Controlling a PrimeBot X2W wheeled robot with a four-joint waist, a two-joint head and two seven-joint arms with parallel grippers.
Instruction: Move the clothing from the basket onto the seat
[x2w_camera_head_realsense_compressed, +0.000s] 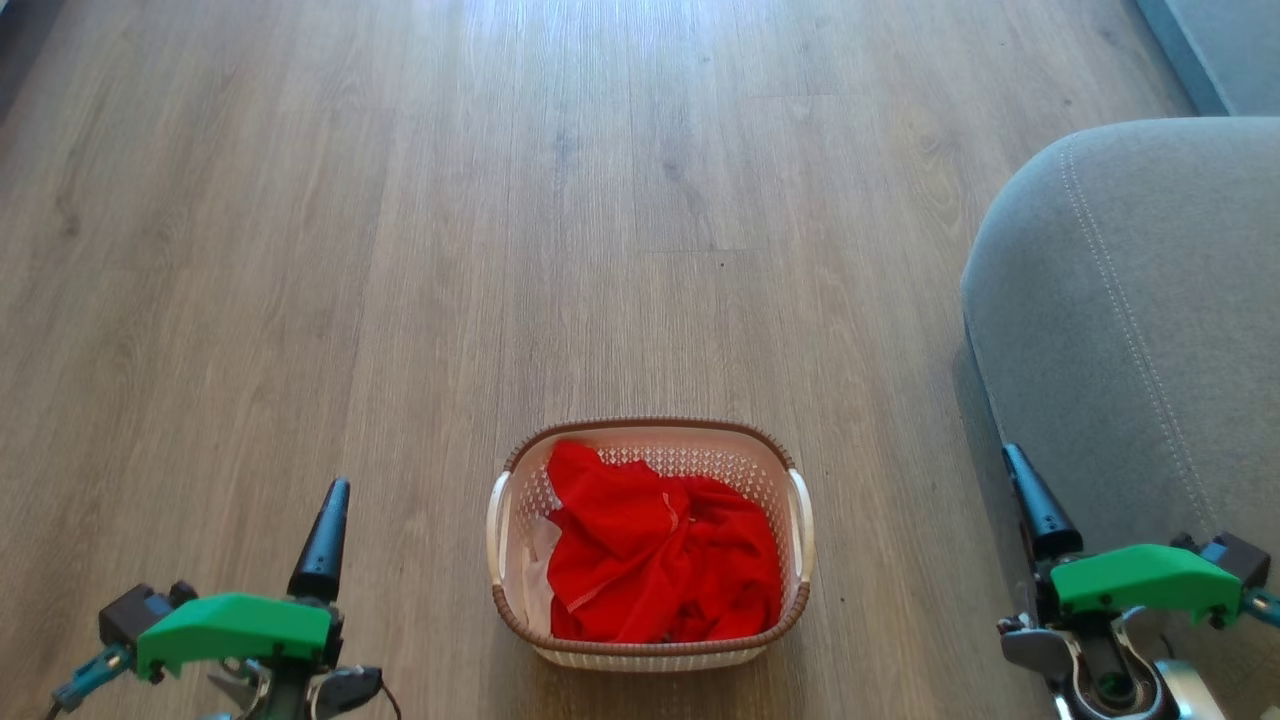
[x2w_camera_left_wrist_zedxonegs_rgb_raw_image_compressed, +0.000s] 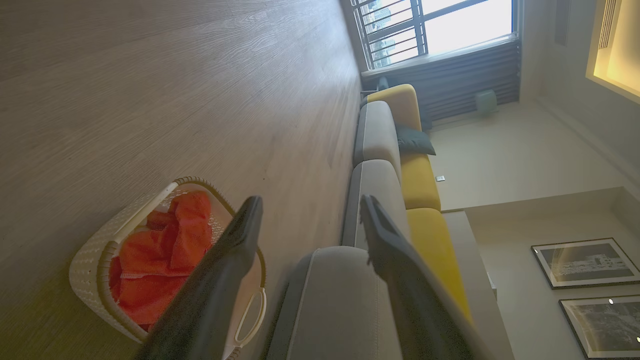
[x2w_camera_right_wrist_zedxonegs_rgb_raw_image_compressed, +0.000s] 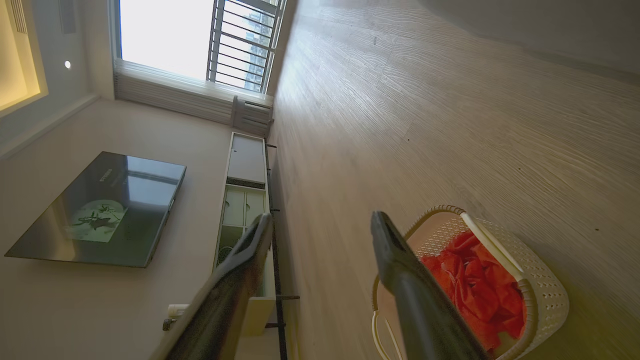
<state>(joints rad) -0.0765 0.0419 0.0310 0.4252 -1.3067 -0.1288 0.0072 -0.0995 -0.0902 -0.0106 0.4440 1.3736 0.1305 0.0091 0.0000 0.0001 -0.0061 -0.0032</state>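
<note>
Holding the left pincer (x2w_camera_left_wrist_zedxonegs_rgb_raw_image_compressed: 311, 205) spread open and empty at the near left, and the right pincer (x2w_camera_right_wrist_zedxonegs_rgb_raw_image_compressed: 322, 217) likewise parted, gripping nothing, at the near right just beside the seat (x2w_camera_head_realsense_compressed: 1130, 320). Finding the basket (x2w_camera_head_realsense_compressed: 650, 430) on the floor (x2w_camera_head_realsense_compressed: 400, 250) roughly midway between the two, slightly farther out, handles facing left and right. Counting one red garment (x2w_camera_head_realsense_compressed: 660, 555) heaped inside, one white cloth (x2w_camera_head_realsense_compressed: 540, 570) tucked at its left, one basket, one seat, two pincers. Judging the right arm better placed, being nearer the seat.
</note>
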